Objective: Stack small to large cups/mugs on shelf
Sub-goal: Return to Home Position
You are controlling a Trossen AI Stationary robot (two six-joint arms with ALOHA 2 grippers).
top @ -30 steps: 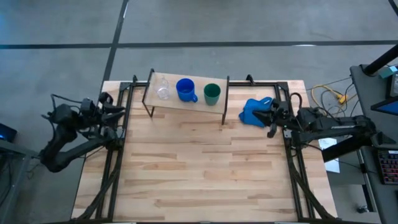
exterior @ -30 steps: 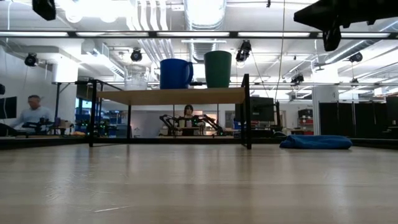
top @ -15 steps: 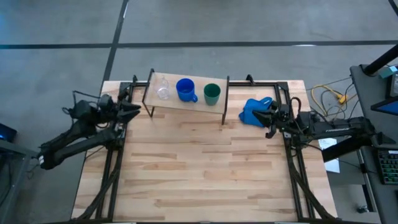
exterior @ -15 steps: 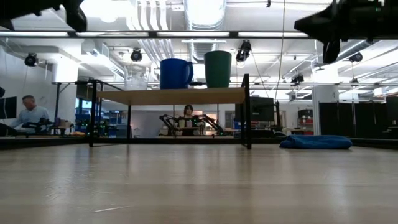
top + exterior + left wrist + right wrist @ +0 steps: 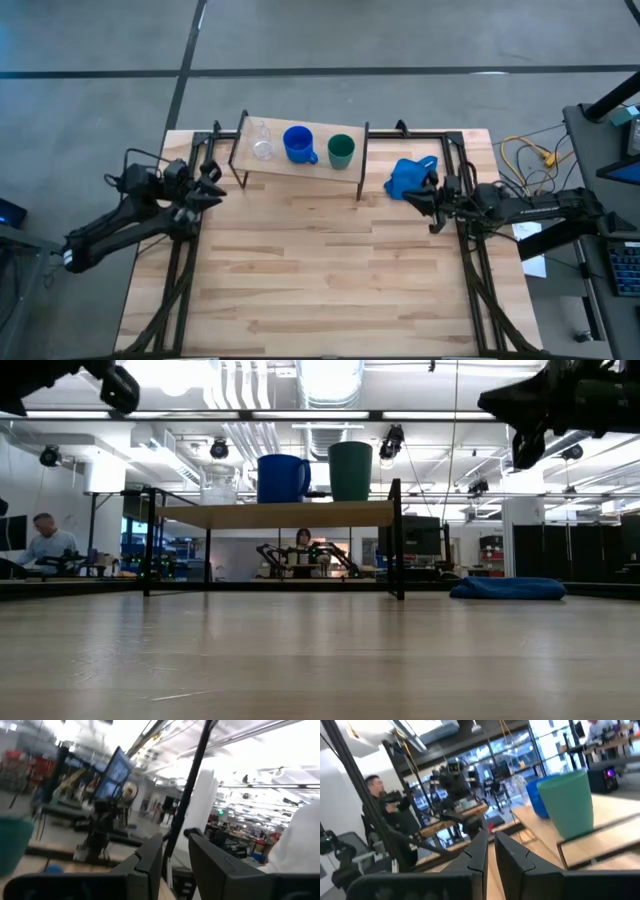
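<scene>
The shelf (image 5: 300,160) stands at the table's far side, also in the low view (image 5: 275,515). On it, each on its base, stand in a row from left to right a clear glass cup (image 5: 262,145), a blue mug (image 5: 297,143) and a dark green cup (image 5: 341,150). My left gripper (image 5: 212,185) hovers over the table's left edge, left of the shelf, slightly open and empty (image 5: 175,862). My right gripper (image 5: 412,196) hovers right of the shelf, shut and empty (image 5: 491,855); its view shows the green cup (image 5: 567,802) and the blue mug (image 5: 535,795).
A crumpled blue cloth (image 5: 410,172) lies on the table right of the shelf, just beyond my right gripper, and shows in the low view (image 5: 508,589). Dark frame rails (image 5: 185,260) run along the table's left and right sides. People sit in the room behind.
My left gripper has swung toward the right, over the table's left edge near the shelf. My right gripper has sunk a little. The cups and the shelf have stayed still.
</scene>
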